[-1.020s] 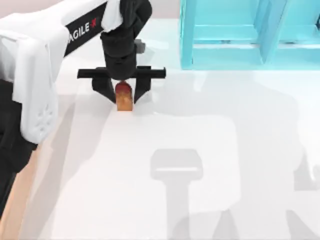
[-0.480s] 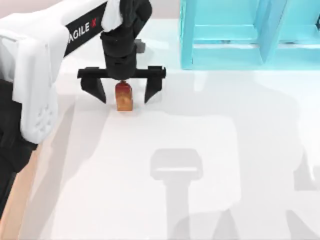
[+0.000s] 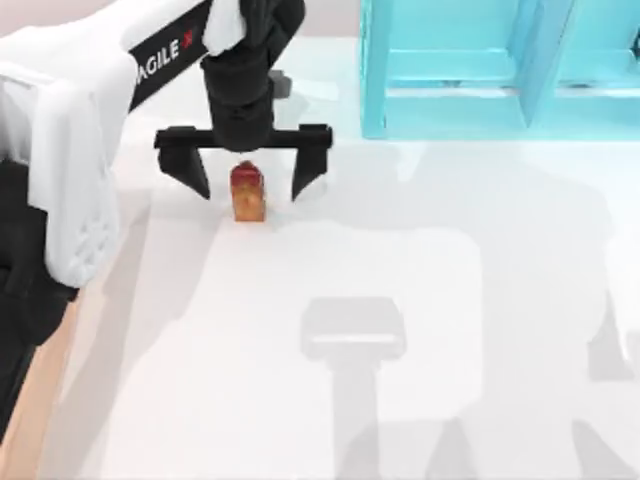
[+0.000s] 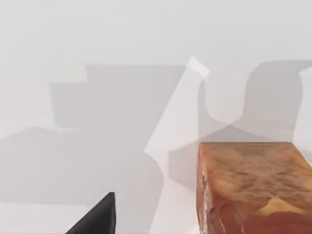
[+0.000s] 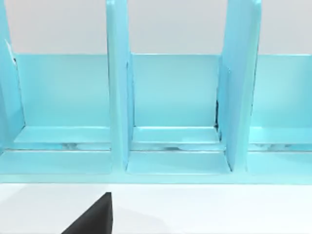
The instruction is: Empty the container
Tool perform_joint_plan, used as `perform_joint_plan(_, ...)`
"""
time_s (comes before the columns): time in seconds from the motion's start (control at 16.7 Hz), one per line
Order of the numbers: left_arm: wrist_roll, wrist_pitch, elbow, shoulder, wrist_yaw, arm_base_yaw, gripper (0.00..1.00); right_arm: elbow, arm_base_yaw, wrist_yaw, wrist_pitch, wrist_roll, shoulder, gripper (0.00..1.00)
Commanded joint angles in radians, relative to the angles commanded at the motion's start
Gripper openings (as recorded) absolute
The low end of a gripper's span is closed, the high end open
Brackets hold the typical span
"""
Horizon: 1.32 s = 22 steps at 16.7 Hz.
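Note:
A small orange-brown block with a red top (image 3: 248,195) stands on the white table, left of centre and towards the back. My left gripper (image 3: 248,172) hangs right above it, open, one finger well clear of the block on each side. In the left wrist view the block (image 4: 251,187) is close by, with one black fingertip (image 4: 97,217) beside it and apart from it. A light tan strip (image 3: 30,420) at the table's left front edge looks like the table's wooden edging, mostly hidden under my left arm. One black fingertip (image 5: 95,217) of my right gripper faces the shelf.
A turquoise shelf unit (image 3: 500,70) with upright dividers stands at the back right; its compartments (image 5: 175,92) face the right wrist camera. My left arm's white links (image 3: 70,150) cover the table's left side. White tabletop (image 3: 400,300) spreads across the middle and front.
My left gripper's fingers have spread from around the block, letting go of it, and the gripper has risen slightly. The block stays standing where it was.

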Motion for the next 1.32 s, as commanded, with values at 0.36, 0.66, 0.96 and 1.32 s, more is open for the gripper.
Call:
perform_joint_plan(0.36,0.0,-0.211,0.279,0.068,0.001,-0.001,1.0,0.0,0.0,0.0,0.0,0.0,0.0,1.0)
perform_joint_plan(0.66,-0.001,-0.372,0.492,0.119,0.002,-0.001,1.0,0.0,0.0,0.0,0.0,0.0,0.0,1.0)
perform_joint_plan(0.96,-0.001,-0.406,0.537,0.129,0.002,-0.001,1.0,0.0,0.0,0.0,0.0,0.0,0.0,1.0)
perform_joint_plan(1.32,0.067,-0.367,0.425,0.042,-0.019,0.046,1.0,0.0,0.0,0.0,0.0,0.0,0.0,1.0)
